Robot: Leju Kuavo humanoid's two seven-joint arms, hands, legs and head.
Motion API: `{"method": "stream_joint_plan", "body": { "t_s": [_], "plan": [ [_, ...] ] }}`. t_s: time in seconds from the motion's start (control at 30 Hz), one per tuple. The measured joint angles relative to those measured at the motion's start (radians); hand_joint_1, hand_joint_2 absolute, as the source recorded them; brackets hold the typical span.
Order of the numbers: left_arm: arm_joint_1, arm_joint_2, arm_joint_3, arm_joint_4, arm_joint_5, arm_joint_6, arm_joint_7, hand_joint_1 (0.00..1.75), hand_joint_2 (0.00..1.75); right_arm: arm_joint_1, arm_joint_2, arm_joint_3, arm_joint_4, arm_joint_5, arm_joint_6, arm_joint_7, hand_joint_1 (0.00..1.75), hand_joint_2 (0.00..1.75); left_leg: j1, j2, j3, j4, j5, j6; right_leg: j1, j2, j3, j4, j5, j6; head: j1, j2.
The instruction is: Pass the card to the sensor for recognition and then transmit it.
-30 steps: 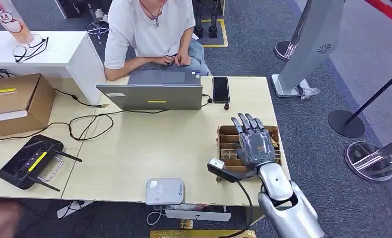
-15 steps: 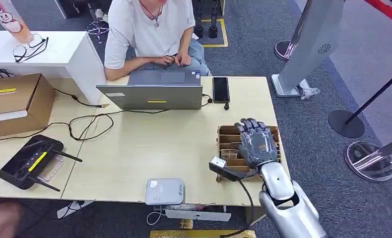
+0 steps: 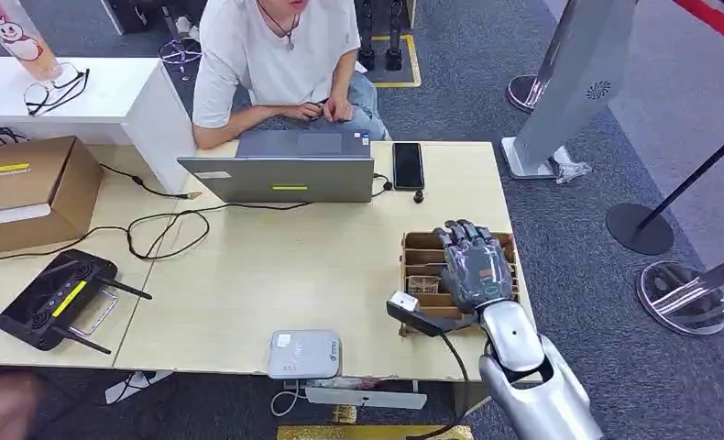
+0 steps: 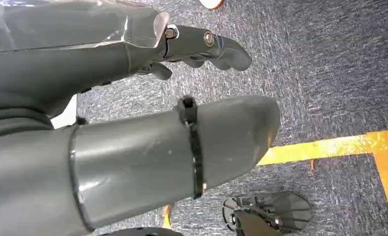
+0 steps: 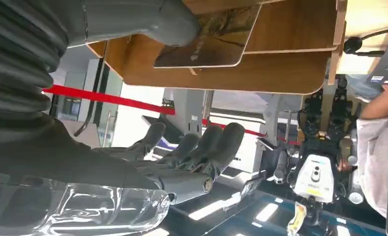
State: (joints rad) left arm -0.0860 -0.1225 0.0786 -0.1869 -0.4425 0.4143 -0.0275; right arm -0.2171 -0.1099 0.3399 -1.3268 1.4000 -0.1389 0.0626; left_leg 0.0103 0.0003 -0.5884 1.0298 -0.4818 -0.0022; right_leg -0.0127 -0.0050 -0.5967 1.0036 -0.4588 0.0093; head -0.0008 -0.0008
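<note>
No readable text; yellow labels on laptop [image 3: 290, 188] and cardboard box [image 3: 28, 188] too small to read

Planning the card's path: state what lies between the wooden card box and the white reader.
Head view: bare tabletop separates the card box from the reader.
</note>
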Motion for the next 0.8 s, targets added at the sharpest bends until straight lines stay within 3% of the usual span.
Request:
{"method": "stream_joint_plan", "body": {
  "t_s": [0.4, 0.73, 0.77, 0.8],
  "plan": [
    [0.0, 0.0, 0.0, 0.0, -0.002, 0.0, 0.0, 0.0, 0.0, 0.021, -0.002, -0.001, 0.0, 0.011, 0.008, 0.006, 0.68, 1.75, 0.0, 0.0, 0.0, 0.0, 0.0, 0.0, 0.0, 0.0, 0.0, 0.0, 0.0, 0.0, 0.0, 0.0],
    [0.0, 0.0, 0.007, 0.0, -0.001, 0.0, -0.003, 0.0, 0.0, 0.027, -0.002, -0.002, 0.0, 0.014, 0.01, 0.009, 0.82, 1.75, 0.0, 0.0, 0.0, 0.0, 0.0, 0.0, 0.0, 0.0, 0.0, 0.0, 0.0, 0.0, 0.0, 0.0],
    [0.0, 0.0, 0.007, 0.0, -0.001, 0.0, -0.003, 0.0, 0.0, 0.028, -0.002, -0.002, 0.0, 0.014, 0.01, 0.009, 1.03, 1.75, 0.0, 0.0, 0.0, 0.0, 0.0, 0.0, 0.0, 0.0, 0.0, 0.0, 0.0, 0.0, 0.0, 0.0],
    [0.0, 0.0, 0.007, 0.0, -0.001, 0.0, -0.003, 0.0, 0.0, 0.028, -0.002, -0.002, 0.0, 0.014, 0.01, 0.009, 1.03, 1.75, 0.0, 0.0, 0.0, 0.0, 0.0, 0.0, 0.0, 0.0, 0.0, 0.0, 0.0, 0.0, 0.0, 0.0]
  ]
}}
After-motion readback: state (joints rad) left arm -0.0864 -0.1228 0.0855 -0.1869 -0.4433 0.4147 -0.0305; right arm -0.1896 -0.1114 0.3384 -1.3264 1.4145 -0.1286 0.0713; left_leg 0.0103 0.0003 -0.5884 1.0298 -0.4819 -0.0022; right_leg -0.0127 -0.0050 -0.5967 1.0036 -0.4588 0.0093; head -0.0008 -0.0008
